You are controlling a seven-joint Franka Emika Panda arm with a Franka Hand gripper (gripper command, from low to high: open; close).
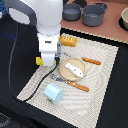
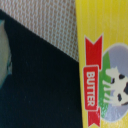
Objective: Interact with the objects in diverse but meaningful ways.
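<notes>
Butter packet fills our wrist view, just beside the plate; we are probably lining up a grasp, with the jaws wide open.

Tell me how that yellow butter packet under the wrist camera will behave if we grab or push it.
The butter packet shows flat faces and a straight edge, so it probably slides rather than rolls. Its glossy printed surface may be slippery in a grip. It is likely a light toy box, so on the woven mat a push would probably shift it easily.
</notes>
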